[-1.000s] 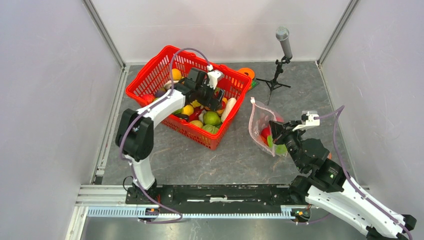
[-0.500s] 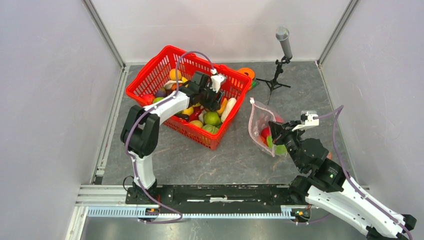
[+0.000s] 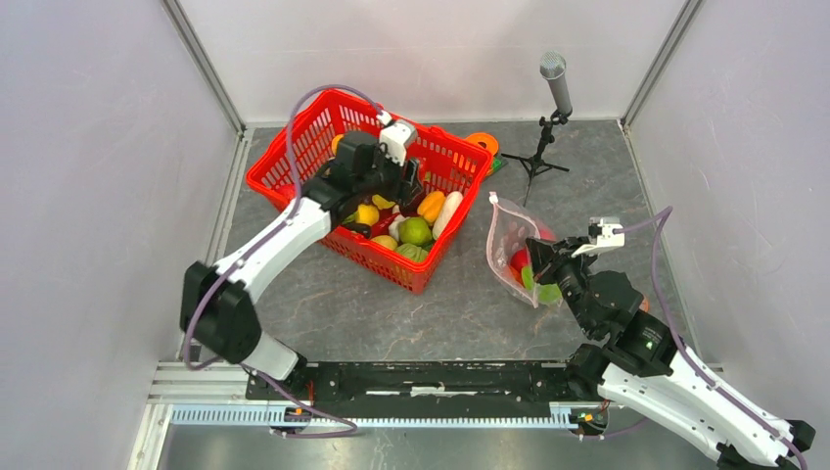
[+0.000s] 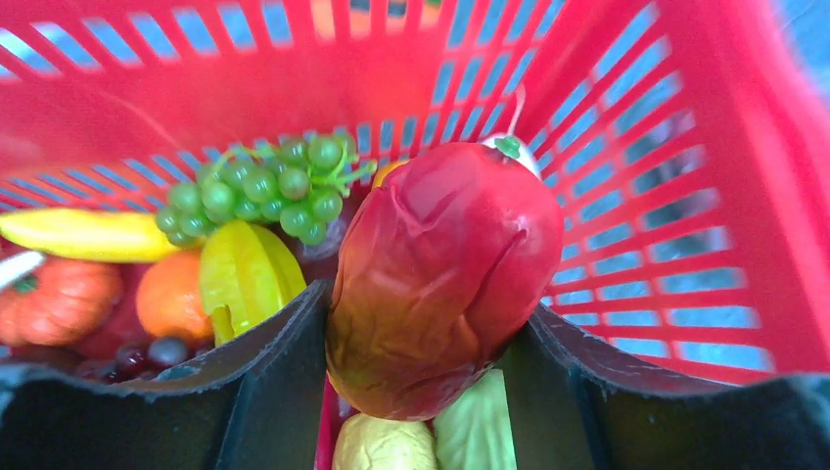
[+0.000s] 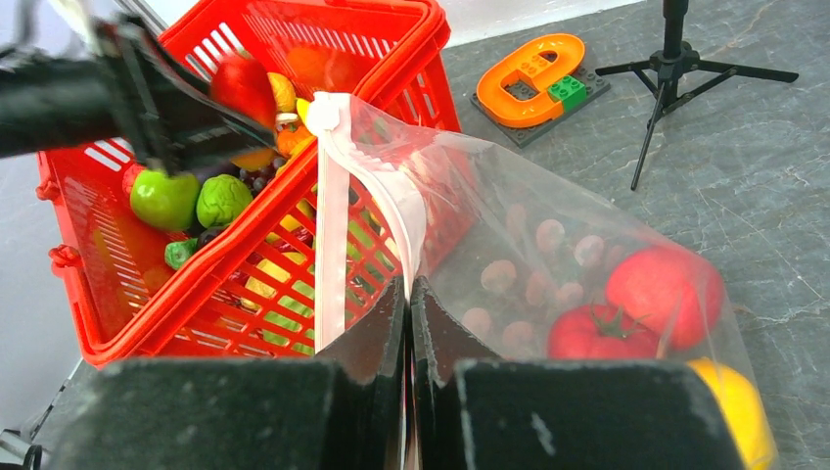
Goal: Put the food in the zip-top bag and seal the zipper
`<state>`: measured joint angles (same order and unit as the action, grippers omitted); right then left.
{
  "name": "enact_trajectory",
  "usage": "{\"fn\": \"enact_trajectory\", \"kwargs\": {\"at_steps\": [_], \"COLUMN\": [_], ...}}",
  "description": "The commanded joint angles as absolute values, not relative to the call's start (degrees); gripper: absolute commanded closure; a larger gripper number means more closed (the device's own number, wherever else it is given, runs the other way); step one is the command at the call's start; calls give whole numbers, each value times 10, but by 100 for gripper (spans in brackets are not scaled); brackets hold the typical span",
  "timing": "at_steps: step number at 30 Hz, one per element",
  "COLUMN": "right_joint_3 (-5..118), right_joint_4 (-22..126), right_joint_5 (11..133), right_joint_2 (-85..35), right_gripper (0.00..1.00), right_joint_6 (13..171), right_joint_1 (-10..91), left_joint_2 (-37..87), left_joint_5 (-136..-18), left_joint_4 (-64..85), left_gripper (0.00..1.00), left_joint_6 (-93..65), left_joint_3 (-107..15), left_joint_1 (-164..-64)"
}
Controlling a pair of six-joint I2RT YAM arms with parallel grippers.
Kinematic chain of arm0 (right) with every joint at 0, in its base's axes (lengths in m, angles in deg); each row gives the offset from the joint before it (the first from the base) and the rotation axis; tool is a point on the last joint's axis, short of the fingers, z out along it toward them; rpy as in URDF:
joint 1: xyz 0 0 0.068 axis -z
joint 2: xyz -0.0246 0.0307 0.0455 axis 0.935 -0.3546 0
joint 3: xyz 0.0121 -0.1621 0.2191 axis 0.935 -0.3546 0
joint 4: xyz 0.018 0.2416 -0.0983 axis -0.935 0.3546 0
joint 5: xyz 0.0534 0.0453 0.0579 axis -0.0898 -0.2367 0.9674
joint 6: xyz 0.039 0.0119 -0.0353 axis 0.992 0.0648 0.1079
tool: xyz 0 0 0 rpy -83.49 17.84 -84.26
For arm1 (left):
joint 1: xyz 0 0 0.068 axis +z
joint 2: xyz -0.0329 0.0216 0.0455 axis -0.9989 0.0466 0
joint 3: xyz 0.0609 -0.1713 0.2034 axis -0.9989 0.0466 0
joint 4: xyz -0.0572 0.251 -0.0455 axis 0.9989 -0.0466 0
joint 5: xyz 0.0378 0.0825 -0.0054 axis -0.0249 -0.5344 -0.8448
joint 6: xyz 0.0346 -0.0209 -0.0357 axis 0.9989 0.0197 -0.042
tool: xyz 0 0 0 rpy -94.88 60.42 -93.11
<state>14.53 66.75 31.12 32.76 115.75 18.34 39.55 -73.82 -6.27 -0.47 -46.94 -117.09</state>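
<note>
The left gripper (image 4: 426, 323), jaws partly closed, clamps a wrinkled dark-red fruit (image 4: 440, 264) between both fingers over the red mesh basket (image 4: 744, 147). In the basket, green grapes (image 4: 264, 186) and other toy food lie heaped. Well above the grey table (image 5: 705, 176) to the basket's right, the right gripper (image 5: 408, 294) is pinched nearly shut on the rim of the zip-top bag (image 5: 548, 225). It grips just beside the pale-pink zipper (image 5: 333, 225), which is unsealed. A tomato (image 5: 597, 335) lies inside with other pieces.
</note>
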Motion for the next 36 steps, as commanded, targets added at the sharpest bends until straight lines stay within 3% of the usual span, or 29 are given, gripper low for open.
{"fn": "enact_trajectory", "kwargs": {"at_steps": [1,8,12,19,26,36], "right_joint_3": [151,151,148,148,146,142], "right_joint_4": [653,647,643,636,620,612], "right_joint_5": [301,301,299,300,308,293], "right_joint_2": [318,308,308,301,296,330], "right_gripper": [92,92,92,92,92,93], "right_joint_6": [1162,1158,1161,1160,1158,1178], "right_joint_1": [182,181,181,182,181,181], "left_joint_2": [319,258,228,202,253,338], "left_joint_5": [-696,-534,-510,-510,-587,-625], "left_joint_4": [-10,100,158,277,566,572], "left_gripper": [57,56,55,54,51,49], "left_joint_6": [-70,-146,-178,-247,-364,-331], "left_joint_3": [-447,-405,-391,-350,-265,-298], "left_joint_1": [-1174,-1181,-1203,-1267,-1345,-1425]}}
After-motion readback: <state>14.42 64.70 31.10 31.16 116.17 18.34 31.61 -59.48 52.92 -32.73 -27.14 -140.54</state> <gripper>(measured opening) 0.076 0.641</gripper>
